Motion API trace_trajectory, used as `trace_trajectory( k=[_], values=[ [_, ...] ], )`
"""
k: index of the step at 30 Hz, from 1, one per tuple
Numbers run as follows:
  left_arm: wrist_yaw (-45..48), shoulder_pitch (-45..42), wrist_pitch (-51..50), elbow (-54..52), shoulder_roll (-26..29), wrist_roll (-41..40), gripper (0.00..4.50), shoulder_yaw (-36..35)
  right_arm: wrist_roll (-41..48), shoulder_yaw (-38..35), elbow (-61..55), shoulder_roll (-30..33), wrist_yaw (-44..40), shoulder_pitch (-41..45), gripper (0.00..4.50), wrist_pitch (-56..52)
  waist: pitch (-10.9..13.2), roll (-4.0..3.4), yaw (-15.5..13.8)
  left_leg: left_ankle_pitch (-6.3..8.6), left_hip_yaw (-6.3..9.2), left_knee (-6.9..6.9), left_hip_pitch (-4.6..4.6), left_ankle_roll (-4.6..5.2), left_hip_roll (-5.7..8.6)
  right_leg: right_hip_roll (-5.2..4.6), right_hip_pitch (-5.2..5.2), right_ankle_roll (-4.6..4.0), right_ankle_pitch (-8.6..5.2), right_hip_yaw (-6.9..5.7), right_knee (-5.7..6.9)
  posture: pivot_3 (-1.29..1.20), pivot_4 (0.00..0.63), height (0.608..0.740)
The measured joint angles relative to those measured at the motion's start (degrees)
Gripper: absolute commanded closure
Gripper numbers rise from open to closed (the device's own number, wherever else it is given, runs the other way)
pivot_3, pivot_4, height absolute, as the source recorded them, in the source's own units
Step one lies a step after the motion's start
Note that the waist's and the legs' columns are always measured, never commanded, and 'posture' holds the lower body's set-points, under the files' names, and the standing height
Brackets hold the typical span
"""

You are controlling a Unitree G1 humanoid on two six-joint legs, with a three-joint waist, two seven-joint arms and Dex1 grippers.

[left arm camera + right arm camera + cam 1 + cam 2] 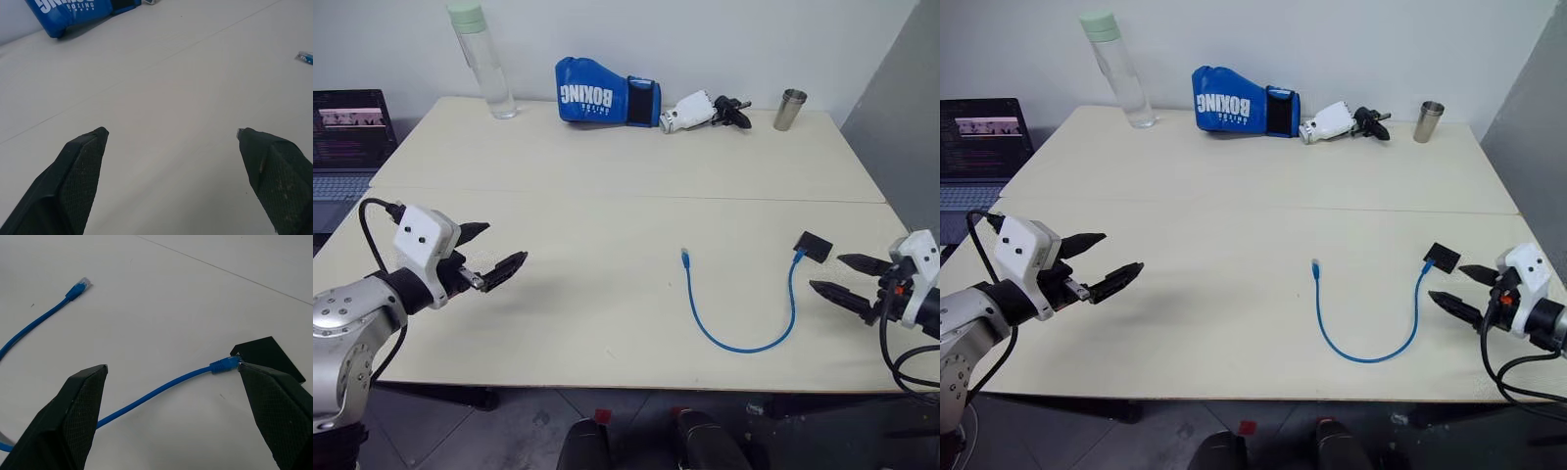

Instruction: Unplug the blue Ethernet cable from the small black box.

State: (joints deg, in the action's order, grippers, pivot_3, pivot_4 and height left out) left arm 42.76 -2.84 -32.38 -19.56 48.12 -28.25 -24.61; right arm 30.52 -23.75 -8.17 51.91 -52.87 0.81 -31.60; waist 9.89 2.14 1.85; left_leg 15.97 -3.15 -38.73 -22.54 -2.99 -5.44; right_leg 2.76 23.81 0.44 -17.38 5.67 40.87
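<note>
While both my jaws stand wide and empty, the blue cable (740,323) lies in a loop near the table's (607,196) right front edge, plugged into the black box (814,246). My right gripper (842,277) sits just beside that plug; my left gripper (492,254) is well apart.

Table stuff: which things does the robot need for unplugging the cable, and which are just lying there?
Needed: blue Ethernet cable, small black box it plugs into, right gripper open beside them.

Just lying there: boxing glove, water bottle, metal cup, spare gripper part, laptop.
</note>
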Motion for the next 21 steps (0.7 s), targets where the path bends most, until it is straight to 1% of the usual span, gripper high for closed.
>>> trace_trajectory(
  k=[12, 18, 21],
  values=[
    [1.6, -0.5, 0.4, 0.1, 0.5, 0.0, 0.0, 0.0, 0.0, -0.2, -2.7, -0.1, 2.1, 0.3, 0.0, -2.7, 0.0, 0.0, 0.0, 0.0, -0.01, 0.0, -0.01, 0.0, 0.0, 0.0, 0.01, 0.0, 0.0, 0.01, 0.0, 0.0, 0.15, 0.74],
    [1.9, -3.1, 0.4, 1.4, 0.6, 0.0, 0.0, 0.1, 0.2, -1.5, -4.1, -0.1, 3.1, 0.0, 0.0, -3.9, 0.0, 0.0, 0.0, 0.0, -0.01, 0.0, -0.01, 0.0, 0.01, 0.0, 0.01, 0.0, 0.0, 0.0, 0.0, 0.0, 0.15, 0.74],
    [4.0, -4.9, 0.5, 2.6, 0.6, -1.0, 0.0, 0.1, 0.6, -2.5, -5.4, -0.1, 3.2, -0.5, 0.0, -5.0, 0.0, 0.0, 0.0, 0.0, 0.0, 0.0, -0.02, 0.0, 0.01, 0.0, 0.01, 0.0, 0.0, -0.01, 0.0, 0.0, 0.15, 0.74]
  ],
)
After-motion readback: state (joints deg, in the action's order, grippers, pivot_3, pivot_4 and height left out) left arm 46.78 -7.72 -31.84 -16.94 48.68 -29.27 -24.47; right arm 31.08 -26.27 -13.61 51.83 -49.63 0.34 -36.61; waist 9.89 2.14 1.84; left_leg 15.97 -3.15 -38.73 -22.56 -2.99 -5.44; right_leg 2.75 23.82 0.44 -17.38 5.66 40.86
